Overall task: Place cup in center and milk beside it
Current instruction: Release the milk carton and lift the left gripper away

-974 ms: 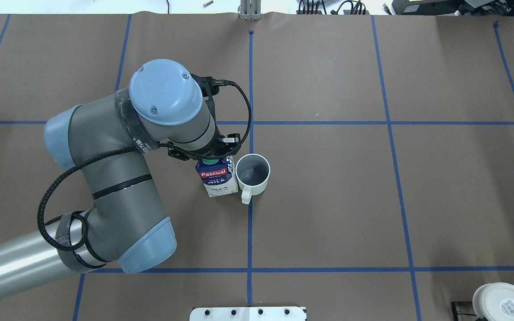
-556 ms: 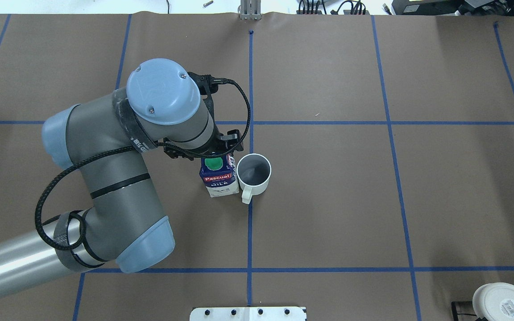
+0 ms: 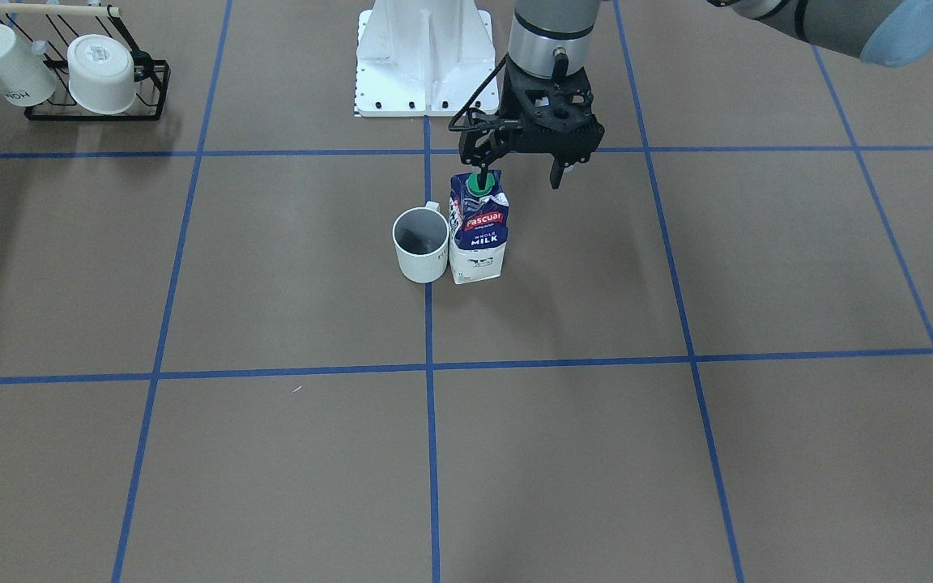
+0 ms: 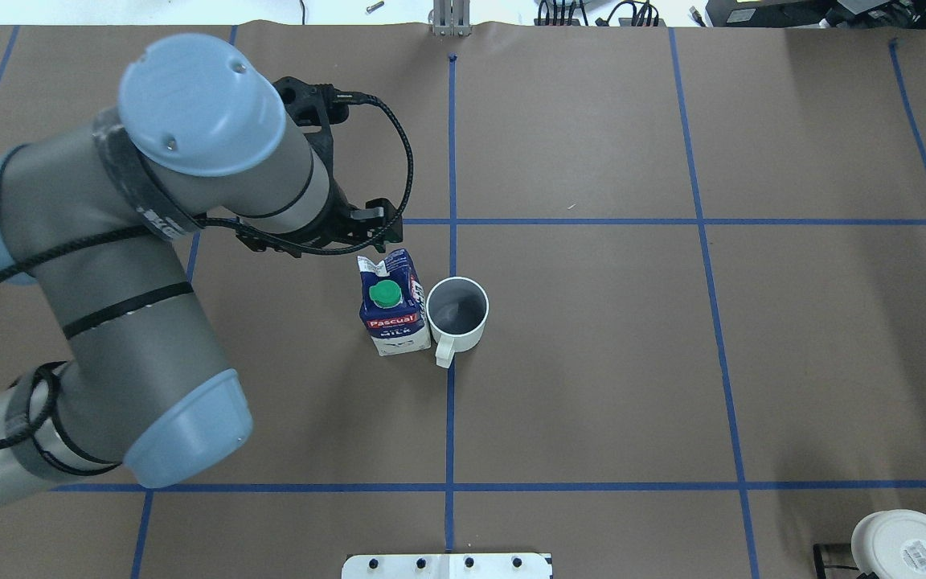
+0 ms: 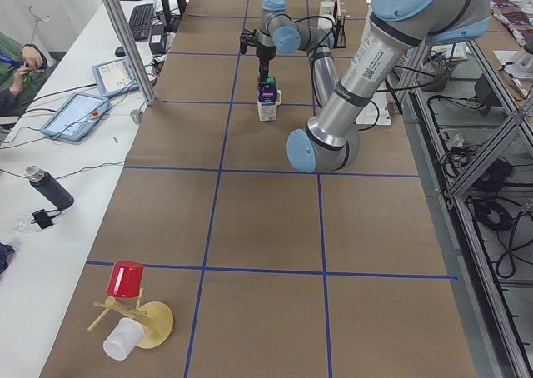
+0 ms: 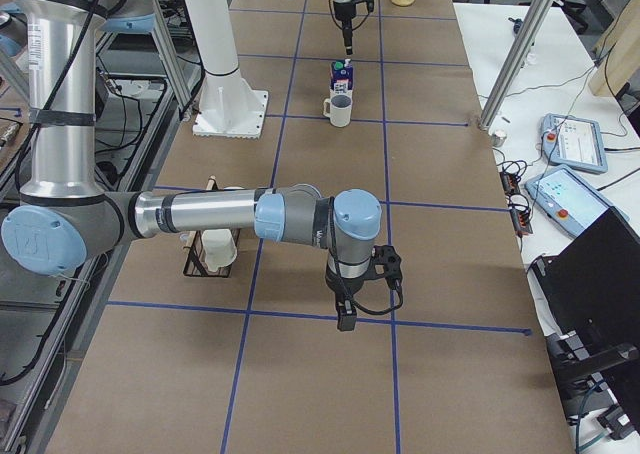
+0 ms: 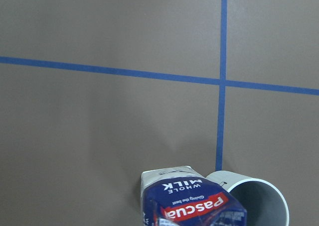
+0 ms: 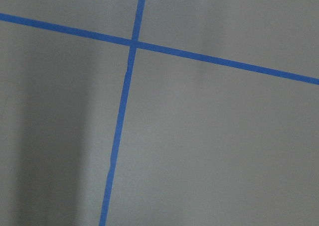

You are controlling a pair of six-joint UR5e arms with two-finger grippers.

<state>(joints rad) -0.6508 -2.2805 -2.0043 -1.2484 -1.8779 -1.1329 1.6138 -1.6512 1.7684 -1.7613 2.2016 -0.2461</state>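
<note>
The milk (image 4: 392, 310) is a blue-and-white carton with a green cap. It stands upright on the table, touching or nearly touching the white cup (image 4: 456, 314), which sits on the centre tape line with its handle toward the robot. Both also show in the front view, the milk (image 3: 479, 231) and the cup (image 3: 420, 243), and in the left wrist view, the milk (image 7: 192, 203) and the cup (image 7: 249, 201). My left gripper (image 3: 517, 180) is open and empty, above the carton and off to its side. My right gripper (image 6: 350, 309) hangs over the table far from both; I cannot tell whether it is open.
A black wire rack with other white mugs (image 3: 70, 73) stands by the robot's right corner. The white base plate (image 3: 426, 65) lies behind the cup. A red cup on a wooden stand (image 5: 129, 311) sits at the far left end. Blue tape lines grid the brown table.
My left gripper has let go of the milk carton and risen up and away to the left. The carton stays standing beside the cup, which has not moved.
</note>
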